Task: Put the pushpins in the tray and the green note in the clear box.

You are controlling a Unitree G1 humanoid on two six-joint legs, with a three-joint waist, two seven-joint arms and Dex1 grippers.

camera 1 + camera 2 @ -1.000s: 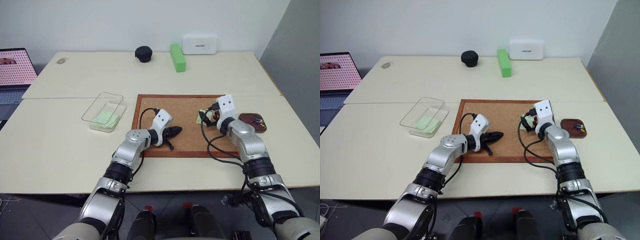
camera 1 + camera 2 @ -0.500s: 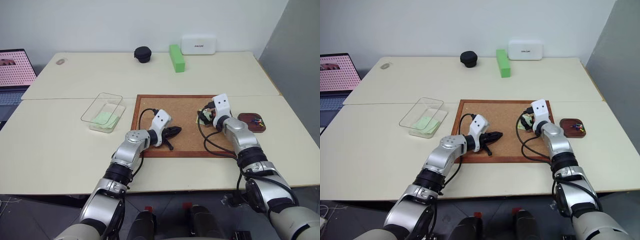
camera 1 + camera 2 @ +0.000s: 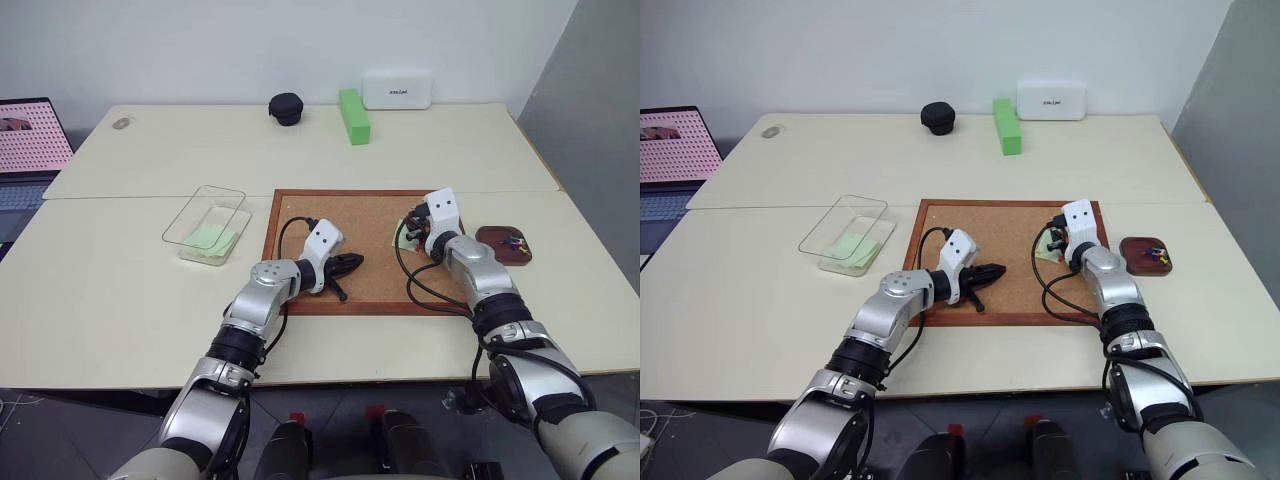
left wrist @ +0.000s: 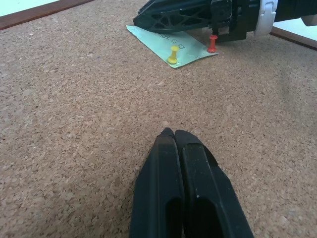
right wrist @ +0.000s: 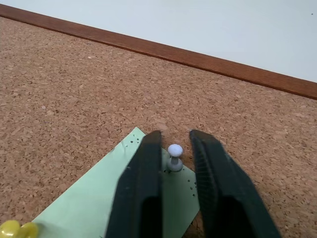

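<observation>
A pale green note lies on the corkboard, pinned down. My right gripper is lowered over it with its two fingers closing around a white pushpin stuck in the note. A yellow pushpin and a red pushpin also stand in the note. The dark tray to the right of the board holds several coloured pushpins. My left gripper rests shut and empty over the board's middle. The clear box on the left holds a green paper.
At the table's back stand a black round object, a bright green block and a white rounded box. A laptop sits at the far left edge. Bare tabletop lies between the board and the clear box.
My right gripper's fingers are closing from wide open onto the white pushpin in the note. The left arm has not moved.
</observation>
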